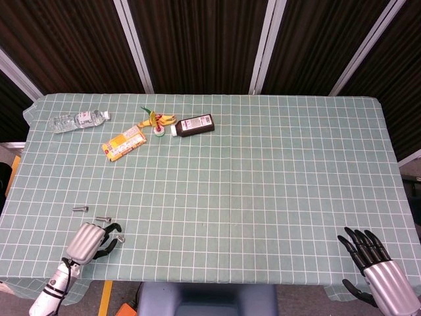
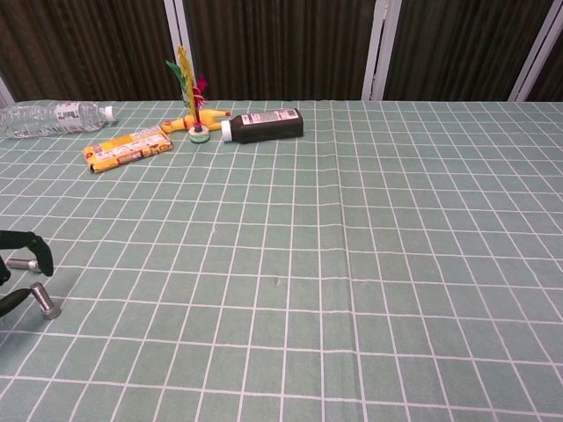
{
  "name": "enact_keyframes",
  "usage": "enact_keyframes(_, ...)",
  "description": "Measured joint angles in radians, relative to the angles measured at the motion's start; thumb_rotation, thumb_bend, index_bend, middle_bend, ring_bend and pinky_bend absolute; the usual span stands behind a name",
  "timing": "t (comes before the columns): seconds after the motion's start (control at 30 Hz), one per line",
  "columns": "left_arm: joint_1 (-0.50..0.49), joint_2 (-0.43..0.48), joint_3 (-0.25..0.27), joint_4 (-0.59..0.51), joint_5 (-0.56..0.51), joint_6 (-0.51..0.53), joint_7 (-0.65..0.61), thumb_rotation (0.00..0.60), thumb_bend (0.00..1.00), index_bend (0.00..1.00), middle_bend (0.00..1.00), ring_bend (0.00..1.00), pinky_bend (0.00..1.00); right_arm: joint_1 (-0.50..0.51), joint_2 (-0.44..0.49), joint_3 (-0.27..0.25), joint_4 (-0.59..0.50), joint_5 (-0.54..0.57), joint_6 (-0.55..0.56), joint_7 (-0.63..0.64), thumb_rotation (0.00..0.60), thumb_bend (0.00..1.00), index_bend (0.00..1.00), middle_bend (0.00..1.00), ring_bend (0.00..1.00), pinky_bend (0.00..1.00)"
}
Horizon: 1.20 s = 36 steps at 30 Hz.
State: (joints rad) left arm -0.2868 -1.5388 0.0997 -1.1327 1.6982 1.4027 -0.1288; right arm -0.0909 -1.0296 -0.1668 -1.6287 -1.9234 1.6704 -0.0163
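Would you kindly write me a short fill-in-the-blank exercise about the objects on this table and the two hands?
1. The clear water bottle lies at the table's far ____ corner.
2. The dark bottle with the white cap lies on its ____.
3. The small metal bolts lie nearest the ____ hand.
4. The right hand, holding nothing, has its fingers ____.

Missing words: left; side; left; spread

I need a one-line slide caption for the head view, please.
Left hand beside small metal bolts on the green checked table; right hand open at the near edge.
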Motion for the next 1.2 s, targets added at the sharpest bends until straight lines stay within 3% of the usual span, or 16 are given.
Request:
enact_keyframes(0.2, 0.002, 0.008, -0.003, -0.005, -0.001, 0.008, -0.003, 0.600, 0.42, 0.36, 1.00, 1.00, 1.00, 0.000, 0.000, 0.000, -0.001, 0.001, -0.002, -0.002, 0.600, 0.31, 0.00, 0.00, 0.00, 0.00)
enact_keyframes(0.37, 0.016, 0.037, -0.036, 0.002, -0.038, 0.051, -0.056, 0.600, 0.42, 0.37, 1.00, 1.00, 1.00, -0.001, 0.001, 0.000, 0.000, 0.000, 0.003, 0.003, 0.600, 0.31, 0.00, 0.00, 0.00, 0.00)
enact_keyframes(0.57, 0.022, 0.049, -0.067, 0.066, -0.121, -0.002, -0.167, 0.600, 0.42, 0.40, 1.00, 1.00, 1.00, -0.001, -0.003, -0.002, -0.001, -0.007, -0.003, -0.010, 0.600, 0.31, 0.00, 0.00, 0.00, 0.00)
enact_keyframes(0.93, -0.010, -0.073, -0.071, 0.275, -0.153, -0.140, -0.199, 0.600, 0.42, 0.43, 1.00, 1.00, 1.00, 0.004, -0.008, 0.000, -0.005, 0.002, -0.022, -0.026, 0.600, 0.31, 0.00, 0.00, 0.00, 0.00)
enact_keyframes(1.2, -0.025, -0.121, -0.089, 0.348, -0.166, -0.147, -0.215, 0.600, 0.42, 0.45, 1.00, 1.00, 1.00, 0.004, -0.008, -0.001, -0.006, 0.004, -0.025, -0.028, 0.600, 0.31, 0.00, 0.00, 0.00, 0.00)
